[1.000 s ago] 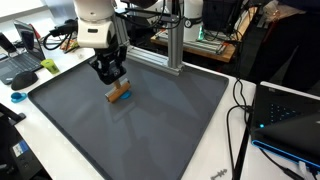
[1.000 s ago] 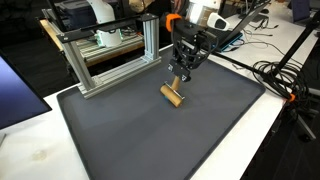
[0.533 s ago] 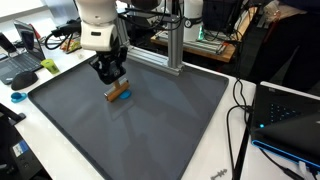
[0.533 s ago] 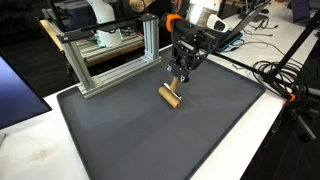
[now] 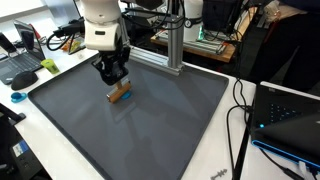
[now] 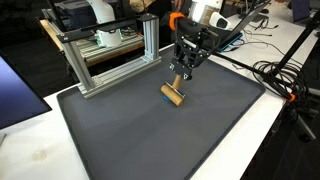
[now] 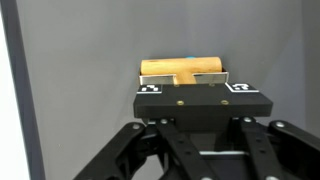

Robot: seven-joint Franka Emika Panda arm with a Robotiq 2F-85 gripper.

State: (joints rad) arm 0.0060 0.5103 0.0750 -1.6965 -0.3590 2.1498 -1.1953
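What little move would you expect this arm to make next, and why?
Probably a small shift sideways. The fingers hold the wooden roller on the dark mat. The wrist view shows it between the tips, so shifting should move it along the mat. They are closed on it.

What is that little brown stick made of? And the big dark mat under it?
The stick looks like bare wood: matte tan, no shine, though plastic is possible. The mat seems rubber or foam: dull, even dark grey.
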